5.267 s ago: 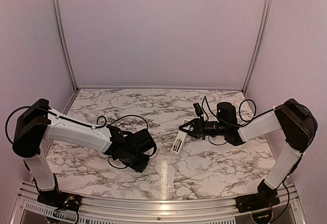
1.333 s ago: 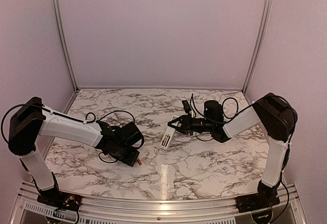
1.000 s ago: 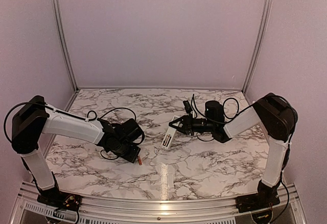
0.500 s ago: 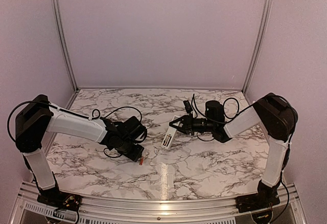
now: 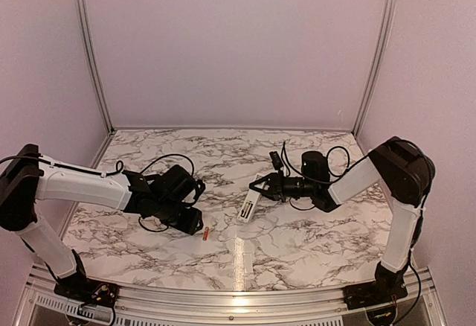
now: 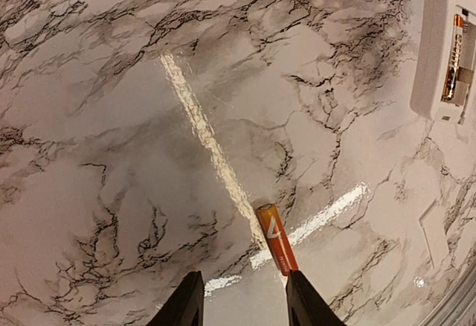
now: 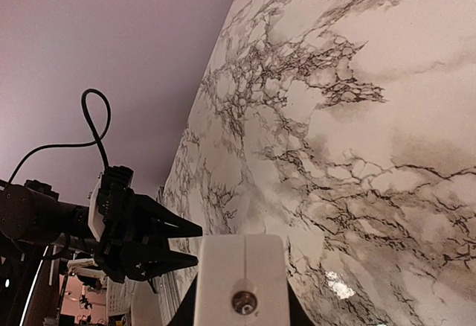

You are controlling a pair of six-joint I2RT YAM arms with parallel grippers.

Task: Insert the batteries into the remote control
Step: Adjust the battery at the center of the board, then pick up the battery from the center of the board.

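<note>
The right gripper [image 5: 256, 189] clasps the slim white plastic remote control [image 5: 246, 208]; the left gripper [image 6: 243, 277], fingers parted and empty, hovers near the small orange-copper cylindrical battery [image 6: 277, 238] on the marble-patterned table [image 6: 111, 155].

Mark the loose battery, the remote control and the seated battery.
loose battery [image 6: 277, 238], left wrist view, orange body.
remote control [image 6: 433, 43], left wrist view, white casing.
seated battery [image 6: 453, 58], left wrist view, mid-length.

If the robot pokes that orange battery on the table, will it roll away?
Probably: the battery is a smooth cylinder lying on its side on the glossy table, so a sideways nudge likely rolls it. It looks hard and tiny, so it might slip from the left gripper.
</note>
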